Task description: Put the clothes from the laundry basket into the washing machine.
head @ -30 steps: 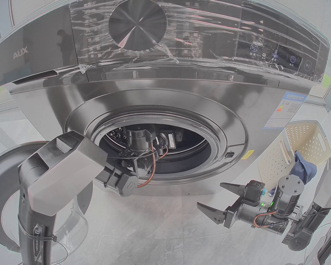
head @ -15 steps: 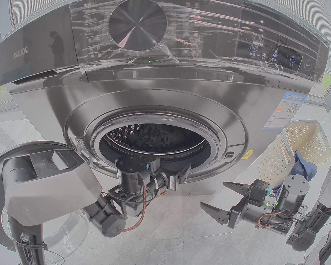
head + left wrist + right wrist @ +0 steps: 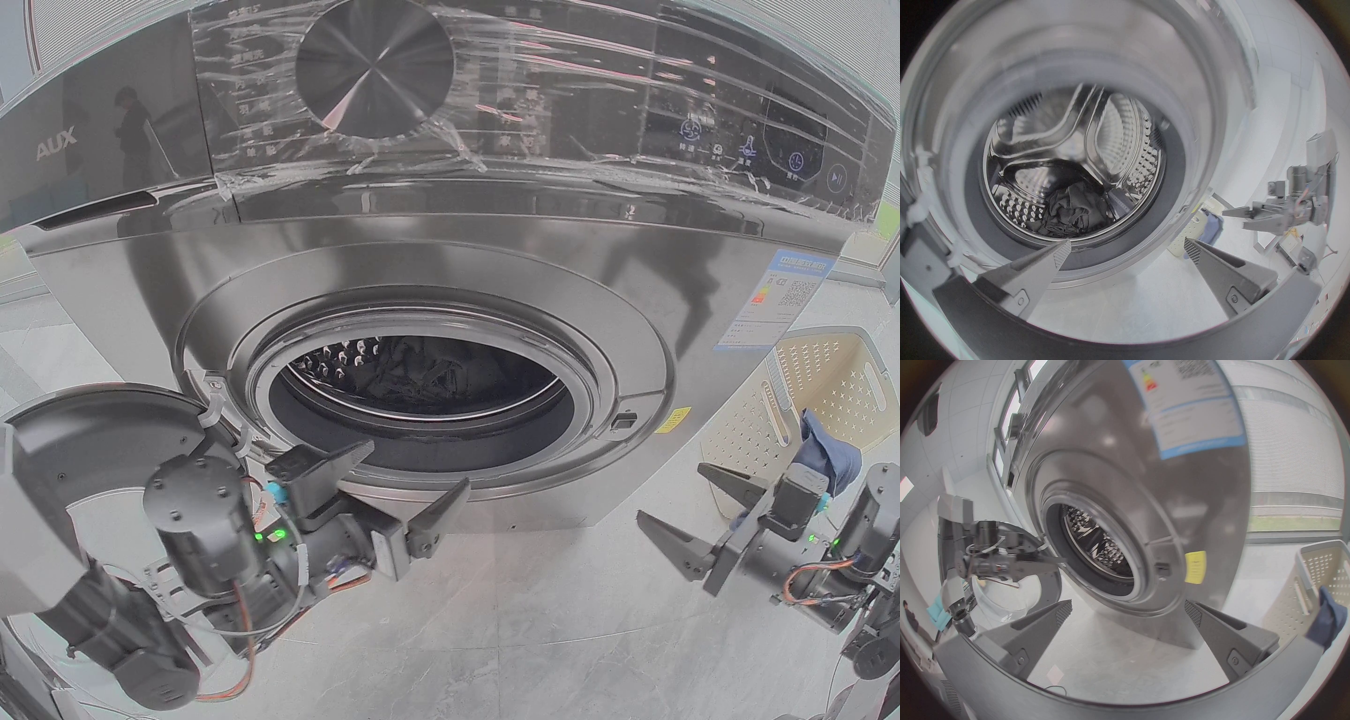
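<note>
Both left gripper (image 3: 415, 467) and right gripper (image 3: 671, 491) are spread, empty; the blue garment (image 3: 830, 455) (on the basket (image 3: 750, 441) rim, right) is best pinched at a bunched fold.

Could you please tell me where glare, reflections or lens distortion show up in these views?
Head view: the film over the control panel throws streaky glare, and the washing machine bows outward, fisheye-style. Left wrist view: the steel drum mirrors bright highlights above the dark clothes. Right wrist view: black corners ring the picture, and the laundry basket bends at the edge.
</note>
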### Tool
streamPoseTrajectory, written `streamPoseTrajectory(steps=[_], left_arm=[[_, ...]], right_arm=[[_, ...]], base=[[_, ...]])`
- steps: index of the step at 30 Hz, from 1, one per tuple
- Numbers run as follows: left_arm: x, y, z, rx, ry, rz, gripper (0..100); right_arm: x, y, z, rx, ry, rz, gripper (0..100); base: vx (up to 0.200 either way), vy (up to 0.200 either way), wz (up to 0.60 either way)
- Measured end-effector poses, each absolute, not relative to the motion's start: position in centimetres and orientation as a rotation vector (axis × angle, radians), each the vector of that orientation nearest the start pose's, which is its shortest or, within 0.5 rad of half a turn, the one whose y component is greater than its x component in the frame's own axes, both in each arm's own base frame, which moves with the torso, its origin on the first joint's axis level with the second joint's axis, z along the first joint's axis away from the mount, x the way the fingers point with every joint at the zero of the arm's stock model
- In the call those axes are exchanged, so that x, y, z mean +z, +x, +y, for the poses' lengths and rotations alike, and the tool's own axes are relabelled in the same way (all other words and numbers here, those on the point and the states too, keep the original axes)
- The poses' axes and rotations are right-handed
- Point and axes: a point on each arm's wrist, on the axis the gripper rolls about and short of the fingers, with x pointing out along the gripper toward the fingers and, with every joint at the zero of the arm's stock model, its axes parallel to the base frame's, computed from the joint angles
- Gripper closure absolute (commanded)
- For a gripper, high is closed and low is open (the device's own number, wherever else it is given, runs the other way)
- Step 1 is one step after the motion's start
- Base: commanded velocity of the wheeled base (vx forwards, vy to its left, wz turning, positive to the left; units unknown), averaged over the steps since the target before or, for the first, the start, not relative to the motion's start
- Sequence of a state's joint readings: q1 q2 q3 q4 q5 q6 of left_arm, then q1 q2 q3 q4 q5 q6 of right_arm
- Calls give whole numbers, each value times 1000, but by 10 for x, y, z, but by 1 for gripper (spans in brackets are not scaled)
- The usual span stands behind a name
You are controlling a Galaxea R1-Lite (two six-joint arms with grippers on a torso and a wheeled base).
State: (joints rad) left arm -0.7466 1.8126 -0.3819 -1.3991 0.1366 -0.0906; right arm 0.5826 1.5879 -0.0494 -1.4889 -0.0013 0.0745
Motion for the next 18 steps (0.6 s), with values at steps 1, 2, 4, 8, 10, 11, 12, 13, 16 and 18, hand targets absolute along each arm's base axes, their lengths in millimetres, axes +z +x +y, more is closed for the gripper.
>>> streamPoseTrajectory(steps=[1,2,4,8,10,11,12,13,16,18], left_arm=[[129,196,-178,-610,-77,50,0],[133,189,-172,-610,-80,40,0],[138,177,-160,-611,-78,30,0],[146,150,-134,-609,-75,4,0],[148,138,-122,-603,-74,-7,0],[150,132,-115,-597,-74,-12,0],[151,127,-109,-590,-75,-18,0],[152,123,-103,-582,-76,-25,0],[154,109,-85,-550,-75,-30,0],[152,101,-74,-526,-66,-9,0]], right_arm=[[125,155,99,563,58,68,0],[127,152,94,545,57,67,0],[129,145,85,515,53,78,0],[130,129,67,449,36,134,0],[130,120,59,418,29,158,0],[130,115,55,400,26,170,0],[130,109,51,382,23,181,0],[130,105,48,365,22,187,0],[130,90,37,316,21,193,0],[130,81,31,287,26,182,0]], base=[[0,0,0],[0,0,0],[0,0,0],[0,0,0],[-100,0,0],[-200,0,0],[-200,0,0],[0,0,0],[-67,0,0],[-200,0,0]])
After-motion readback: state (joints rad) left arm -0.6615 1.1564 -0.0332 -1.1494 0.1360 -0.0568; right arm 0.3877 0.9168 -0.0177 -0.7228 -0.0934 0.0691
